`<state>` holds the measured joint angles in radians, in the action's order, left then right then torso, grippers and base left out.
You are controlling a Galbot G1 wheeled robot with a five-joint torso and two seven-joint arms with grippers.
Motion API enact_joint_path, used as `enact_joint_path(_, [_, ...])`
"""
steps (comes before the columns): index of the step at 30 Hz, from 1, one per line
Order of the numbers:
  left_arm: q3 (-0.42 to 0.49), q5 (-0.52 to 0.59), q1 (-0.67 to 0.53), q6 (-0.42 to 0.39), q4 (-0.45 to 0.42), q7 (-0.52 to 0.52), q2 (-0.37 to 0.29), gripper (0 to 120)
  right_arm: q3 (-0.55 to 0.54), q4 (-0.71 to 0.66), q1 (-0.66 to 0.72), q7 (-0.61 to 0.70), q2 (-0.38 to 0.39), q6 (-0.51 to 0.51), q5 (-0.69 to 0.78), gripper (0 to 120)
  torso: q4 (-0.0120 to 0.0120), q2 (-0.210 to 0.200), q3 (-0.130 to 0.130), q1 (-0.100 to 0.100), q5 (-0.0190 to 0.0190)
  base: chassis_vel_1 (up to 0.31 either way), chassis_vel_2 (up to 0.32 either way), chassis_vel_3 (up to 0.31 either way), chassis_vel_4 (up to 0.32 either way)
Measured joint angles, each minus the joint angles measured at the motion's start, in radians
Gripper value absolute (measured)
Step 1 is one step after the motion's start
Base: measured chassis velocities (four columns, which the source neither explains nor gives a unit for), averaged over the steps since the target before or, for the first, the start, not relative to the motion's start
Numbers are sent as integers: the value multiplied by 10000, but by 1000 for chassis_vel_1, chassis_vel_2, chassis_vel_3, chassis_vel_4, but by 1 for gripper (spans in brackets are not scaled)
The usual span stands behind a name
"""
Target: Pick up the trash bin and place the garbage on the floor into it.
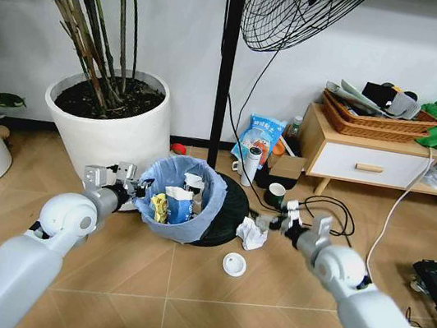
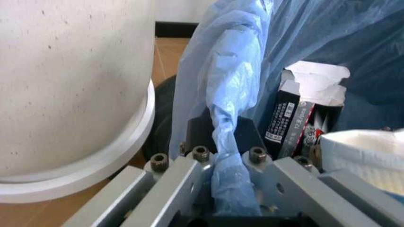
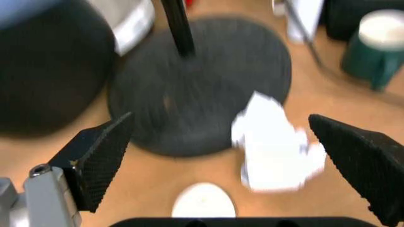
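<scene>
Light brown wood-look floor with thin pale grout lines fills the space before me, and behind it a white wall, a large white plant pot and a low wooden cabinet with a woven basket on top. My left gripper is at the near-left rim of the small round dark trash bin lined with a crinkly light blue plastic bag; in the left wrist view its fingers are closed tight beside the rim, with a fold of the blue bag pressed between them. The bin is just beside the plant pot and in front of the round black base of a standing fan. Inside it I see a blue-white carton, a yellow scrap and a black-white box.

My right gripper hovers low over the floor, its two black fingers spread wide apart, holding nothing. Between them, in the right wrist view, lies a crumpled white paper, touching the edge of the fan base. A small white round lid lies on the floor near the paper, on my side of it
</scene>
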<state>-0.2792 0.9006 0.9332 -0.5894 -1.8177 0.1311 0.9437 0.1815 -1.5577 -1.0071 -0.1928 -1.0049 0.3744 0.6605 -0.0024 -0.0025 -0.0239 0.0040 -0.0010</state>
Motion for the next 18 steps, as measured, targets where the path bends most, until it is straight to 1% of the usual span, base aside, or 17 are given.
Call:
enact_joint_path(3, [24, 12, -41, 2, -9, 9, 1, 0, -110, 398, -52, 24, -183, -31, -258, 100, 0, 0, 0, 0, 1, 0, 0, 0, 0])
enact_joint_path(6, [59, 29, -77, 5, -40, 26, 7, 0, -299, 1400, 63, 17, -726, -185, -812, 100, 0, 0, 0, 0, 2, 0, 0, 0, 0])
enact_joint_path(7, [59, 29, -77, 5, -40, 26, 7, 0, -299, 1400, 63, 17, -726, -185, -812, 100, 0, 0, 0, 0, 2, 0, 0, 0, 0])
enact_joint_path(12, [72, 52, -79, 12, -77, 115, 14, 0, -412, 2611, 320, -12, -1556, -366, -1245, 100, 4, 0, 0, 0, 0, 0, 0, 0, 0])
enact_joint_path(14, [77, 57, -79, 12, -80, 122, 18, 0, -428, 2760, 346, -12, -1646, -366, -1279, 100, 3, 0, 0, 0, 0, 0, 0, 0, 0])
enact_joint_path(18, [160, 58, -111, 23, -76, 145, 82, 0, -485, 3804, 601, 37, -2203, -424, -1624, 100, 2, 0, 0, 0, 1, 0, 0, 0, 0])
